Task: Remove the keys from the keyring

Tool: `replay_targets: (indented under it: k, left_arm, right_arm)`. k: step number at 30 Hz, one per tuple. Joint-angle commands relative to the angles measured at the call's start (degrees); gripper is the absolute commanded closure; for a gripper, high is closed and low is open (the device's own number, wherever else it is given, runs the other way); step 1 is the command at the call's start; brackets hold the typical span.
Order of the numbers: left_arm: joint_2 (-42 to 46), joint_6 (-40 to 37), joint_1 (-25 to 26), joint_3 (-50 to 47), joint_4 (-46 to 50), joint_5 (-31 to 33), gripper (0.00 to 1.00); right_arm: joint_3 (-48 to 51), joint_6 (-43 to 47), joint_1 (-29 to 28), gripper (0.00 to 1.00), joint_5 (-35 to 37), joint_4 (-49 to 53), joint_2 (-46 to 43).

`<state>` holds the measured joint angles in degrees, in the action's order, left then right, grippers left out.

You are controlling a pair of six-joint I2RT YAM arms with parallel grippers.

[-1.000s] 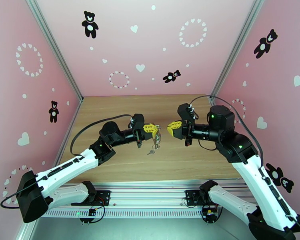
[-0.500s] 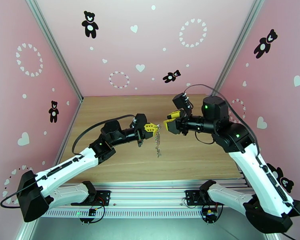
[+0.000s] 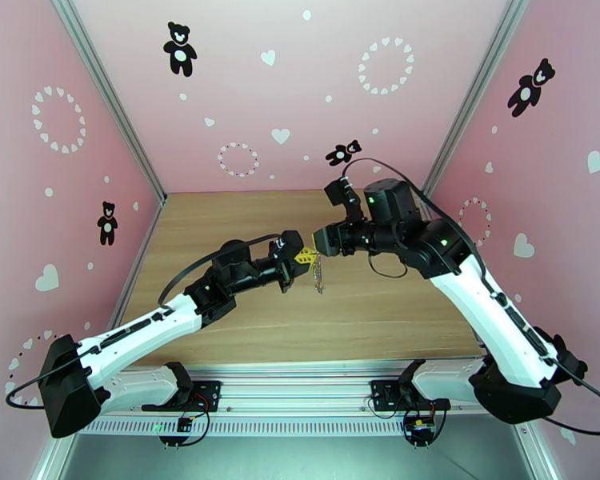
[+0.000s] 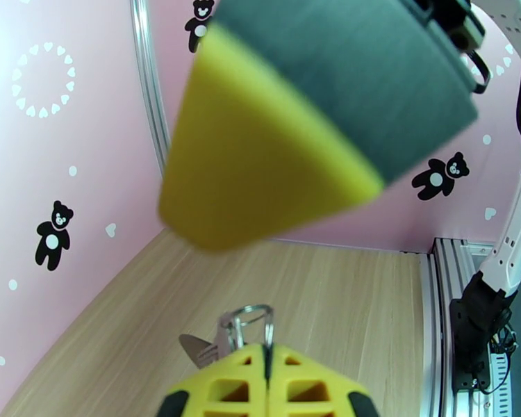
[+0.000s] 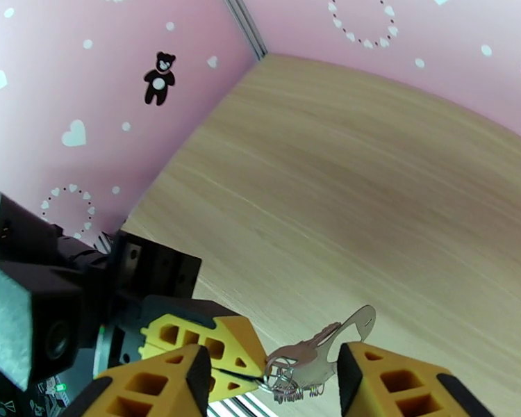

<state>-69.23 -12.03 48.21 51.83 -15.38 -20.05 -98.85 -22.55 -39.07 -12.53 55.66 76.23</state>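
Note:
My left gripper (image 3: 305, 255) is raised above the middle of the table and shut on the keyring, whose chain (image 3: 318, 275) hangs straight down. In the left wrist view the yellow fingers (image 4: 309, 390) pinch the thin metal ring (image 4: 251, 320), and a flat key (image 4: 203, 350) sticks out to its left. My right gripper (image 3: 319, 243) has come in right against it. In the right wrist view its jaws stand open on either side of the key (image 5: 333, 338) and the ring (image 5: 287, 363). I cannot tell whether they touch either one.
The wooden table (image 3: 244, 218) is boxed in by pink walls on three sides, with an aluminium rail (image 3: 300, 376) along the near edge. In the left wrist view a finger of the right gripper (image 4: 281, 133) looms large just above the ring.
The right arm has swung left and up to the left gripper, and its jaws have opened from shut. The left gripper has shifted slightly right with the keyring.

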Motion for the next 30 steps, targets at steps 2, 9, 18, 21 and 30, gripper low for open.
replay_targets:
  k: [2,9,18,21,30]
  left_arm:
    - [-0.4,-1.1,0.4,0.8,-2.2,1.9,1.0]
    - [-1.2,-1.4,0.6,0.9,-2.3,2.8,1.0]
    - [-1.6,-1.5,0.6,1.2,-2.7,2.7,1.0]
    - [-1.8,-1.5,0.7,1.4,-2.5,2.6,1.0]
    - [-1.6,-1.3,0.7,1.2,-3.0,2.7,1.0]
  right_arm:
    - [-3.8,-0.3,-1.2,0.51,3.5,5.4,2.4]
    - [-5.5,0.1,-2.8,0.54,4.2,7.9,4.6]
    - [-5.5,1.3,-3.2,0.57,5.9,8.9,6.5]
    - [-5.5,1.4,-3.3,0.6,6.1,8.7,6.8]
    - [-5.2,2.0,-3.3,0.72,8.5,9.5,7.1]
